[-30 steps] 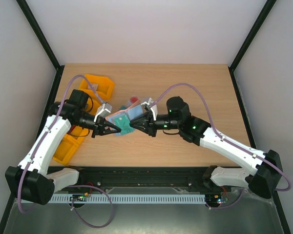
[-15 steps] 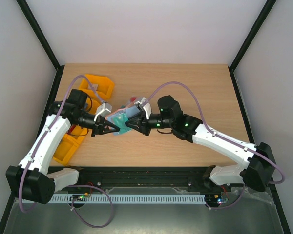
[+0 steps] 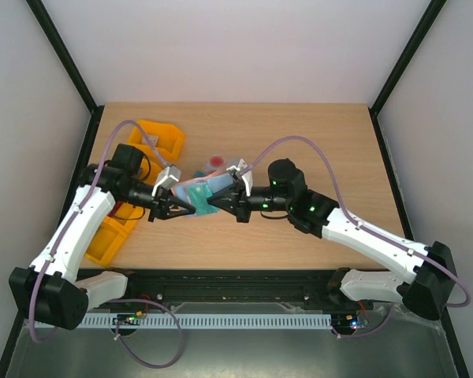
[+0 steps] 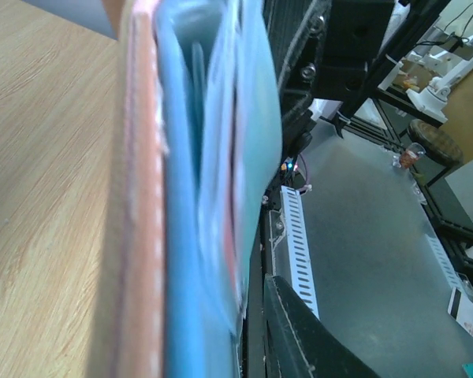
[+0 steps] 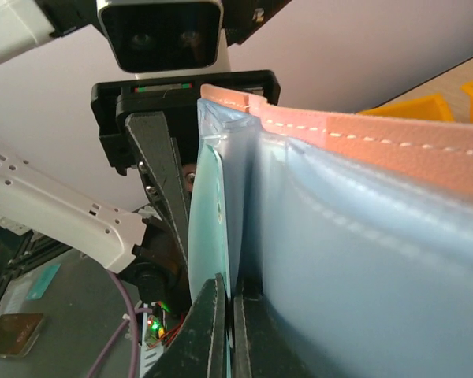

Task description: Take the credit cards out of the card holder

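The right pincer has just snapped shut. A moment ago its tips were a little apart and it had pushed in closer. Now it has slid back a bit. Its tips pinch something thin at the edge of the card holder. It is most likely the teal card, but the close view is too crowded to be sure.

The left pincer has loosened a little. It sits narrow on the holder's other side, facing the right pincer. I cannot tell if it still grips.

The holder hangs between both pincers, up off the tabletop. The cards are still inside, so the pull-out looks ready to start.
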Controlling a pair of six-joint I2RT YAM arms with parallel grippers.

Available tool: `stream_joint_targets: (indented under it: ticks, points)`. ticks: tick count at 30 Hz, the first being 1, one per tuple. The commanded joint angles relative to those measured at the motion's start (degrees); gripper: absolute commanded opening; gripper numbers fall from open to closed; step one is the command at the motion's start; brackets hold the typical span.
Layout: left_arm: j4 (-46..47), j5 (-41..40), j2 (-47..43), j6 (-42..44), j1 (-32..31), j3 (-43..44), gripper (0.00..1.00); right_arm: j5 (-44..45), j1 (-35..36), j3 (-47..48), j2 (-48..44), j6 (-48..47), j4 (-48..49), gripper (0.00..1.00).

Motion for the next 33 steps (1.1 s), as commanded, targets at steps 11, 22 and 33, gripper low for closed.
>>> stream_joint_targets:
  ticks: [11, 22, 33]
  points:
    - [-1.7, 4.6, -0.2, 3.5, 0.4, 0.8, 0.02, 0.1, -2.5, 0.3, -2.6, -0.8, 0.1, 0.03]
    - [-2.4, 4.9, 0.2, 4.3, 0.9, 1.0, 0.02, -3.3, -3.2, 0.7, -0.5, 1.8, 0.6, 0.02]
    - [-1.7, 4.3, 0.0, 3.9, 0.9, 0.4, 0.02, 1.8, -5.4, -1.1, -6.5, -1.6, -2.6, 0.02]
